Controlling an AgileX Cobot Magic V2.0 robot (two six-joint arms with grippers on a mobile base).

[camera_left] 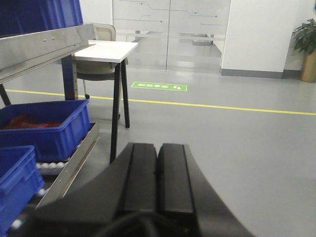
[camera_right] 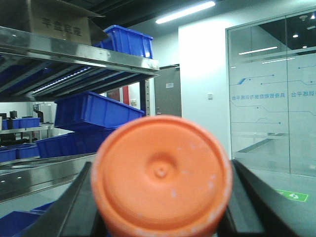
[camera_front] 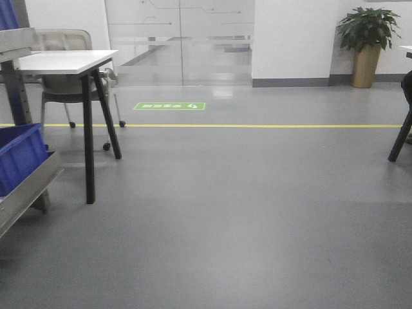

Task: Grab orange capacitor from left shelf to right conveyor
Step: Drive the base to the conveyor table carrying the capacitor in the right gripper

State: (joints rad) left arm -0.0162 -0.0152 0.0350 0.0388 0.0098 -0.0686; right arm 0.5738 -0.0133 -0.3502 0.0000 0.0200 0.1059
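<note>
The orange capacitor [camera_right: 162, 175] fills the lower middle of the right wrist view, its round end face turned to the camera. My right gripper [camera_right: 162, 170] is shut on it, one black finger [camera_right: 74, 207] on each side. The stainless-steel left shelf [camera_right: 74, 54] rises behind it at the left, and its shiny lip [camera_left: 44, 47] also shows in the left wrist view. My left gripper [camera_left: 158, 146] is shut with nothing between its pads, hanging over grey floor. The right conveyor is out of view. Neither gripper appears in the front view.
Blue bins [camera_left: 44, 123] sit on the lower rack, and others [camera_right: 94, 113] on the shelves. A white-topped table [camera_front: 64, 61] with a chair [camera_front: 64, 84] stands left. A yellow floor line [camera_front: 257, 125], a potted plant [camera_front: 367, 38] and a dark table leg [camera_front: 402, 135] lie ahead and right.
</note>
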